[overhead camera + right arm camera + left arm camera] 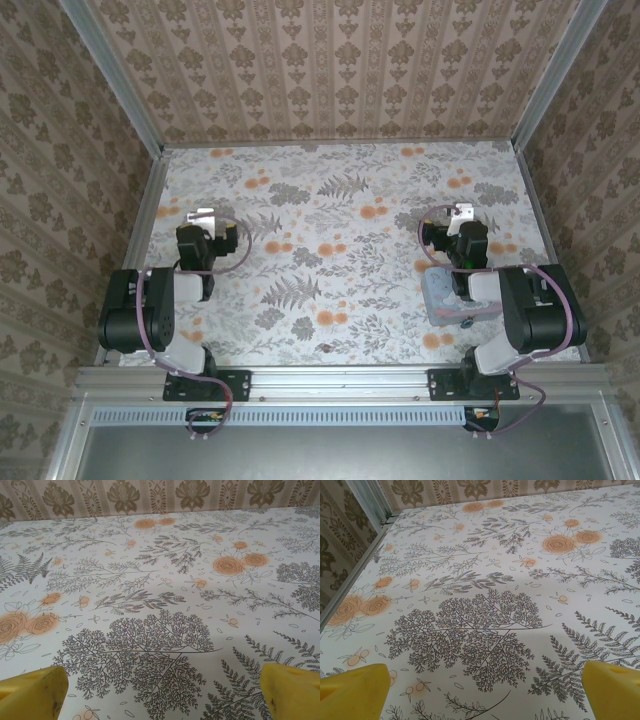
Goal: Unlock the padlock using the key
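My left gripper [205,218] rests at the left of the table, open. In the left wrist view its yellow fingertips [355,692] stand far apart with only flowered tablecloth between them [485,692]. My right gripper [456,214] is at the right, also open, and its yellow fingertips [292,690] are spread over bare cloth [162,692]. A tiny teal-blue bit [467,323], possibly the padlock, lies at the near edge of the pale blue tin, under the right arm; it is too small to make out. The key is out of view.
A pale blue rectangular tin [446,296] lies on the table beneath the right arm's forearm. The flowered tablecloth [340,230] spans the table between the arms. Patterned walls and metal rails [150,205] close in the left, right and far sides.
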Controlling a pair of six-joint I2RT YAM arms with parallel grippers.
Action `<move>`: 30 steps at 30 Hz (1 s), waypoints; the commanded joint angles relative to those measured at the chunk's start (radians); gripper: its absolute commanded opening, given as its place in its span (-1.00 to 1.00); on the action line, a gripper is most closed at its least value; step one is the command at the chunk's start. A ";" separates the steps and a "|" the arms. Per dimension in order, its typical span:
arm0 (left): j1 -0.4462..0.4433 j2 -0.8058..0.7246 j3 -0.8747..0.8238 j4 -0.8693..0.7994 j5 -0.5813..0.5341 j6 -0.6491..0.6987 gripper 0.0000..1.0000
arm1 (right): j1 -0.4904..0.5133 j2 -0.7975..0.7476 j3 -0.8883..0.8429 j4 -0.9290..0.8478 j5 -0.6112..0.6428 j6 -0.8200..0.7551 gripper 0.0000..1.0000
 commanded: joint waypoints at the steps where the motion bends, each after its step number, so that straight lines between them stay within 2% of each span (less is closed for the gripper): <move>1: 0.002 -0.004 0.011 0.000 -0.001 -0.014 1.00 | -0.003 0.001 0.010 -0.001 -0.017 -0.008 0.99; 10: 0.003 -0.009 0.002 0.012 0.001 -0.012 0.98 | -0.003 -0.006 0.005 0.011 -0.014 -0.006 0.99; 12: 0.004 -0.020 -0.001 0.015 -0.013 -0.020 0.97 | -0.003 -0.060 0.009 -0.045 0.012 0.003 0.99; 17: 0.009 -0.108 0.040 -0.134 -0.018 -0.026 0.97 | -0.003 -0.241 0.050 -0.260 0.044 0.025 0.99; 23: -0.004 -0.228 0.108 -0.305 -0.023 -0.020 0.96 | -0.024 -0.392 0.116 -0.489 0.036 0.214 0.99; 26: -0.017 -0.297 0.157 -0.355 -0.025 -0.057 0.96 | -0.032 -0.459 0.118 -0.539 -0.011 0.278 0.99; 30: -0.077 -0.337 0.284 -0.524 -0.027 -0.120 0.97 | -0.032 -0.524 0.156 -0.671 -0.076 0.345 0.99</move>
